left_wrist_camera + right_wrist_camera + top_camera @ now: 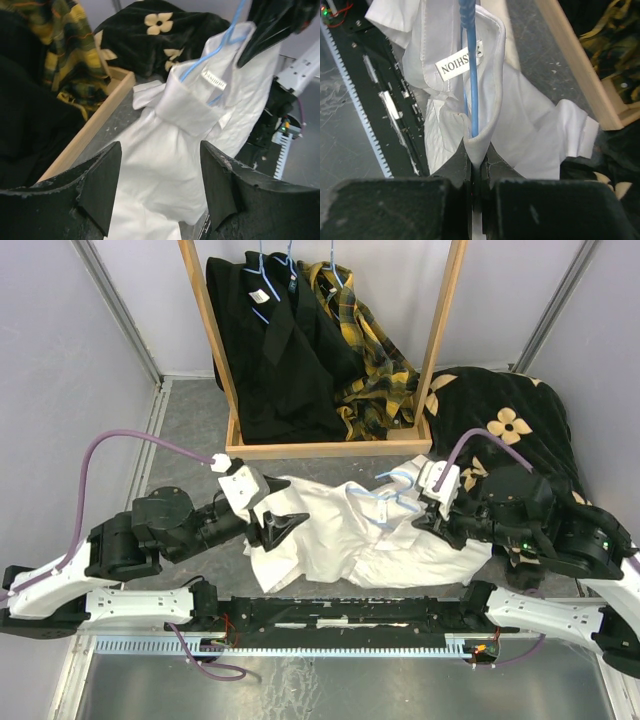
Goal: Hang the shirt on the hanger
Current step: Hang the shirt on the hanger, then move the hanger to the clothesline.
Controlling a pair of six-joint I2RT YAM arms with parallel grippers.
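The white shirt [340, 535] is held up over the grey table between the two arms. The light-blue hanger [395, 490] pokes out of its collar end at the right. My left gripper [280, 525] hovers at the shirt's left side, jaws wide open. In the left wrist view the shirt [165, 165] lies beyond the open fingers [102, 182], and nothing is pinched. My right gripper [477, 160] is shut on the folded collar of the shirt [520, 125]. The hanger wire [472, 75] runs down into that fold. The wire [210, 57] also shows in the left wrist view, above the collar label.
A wooden rack frame [330, 448] stands behind the shirt, holding black garments [275, 350] and a plaid one [375, 360] on blue hangers. A black flowered cloth [510, 420] lies at the right. A black toothed rail [340, 615] runs along the near edge.
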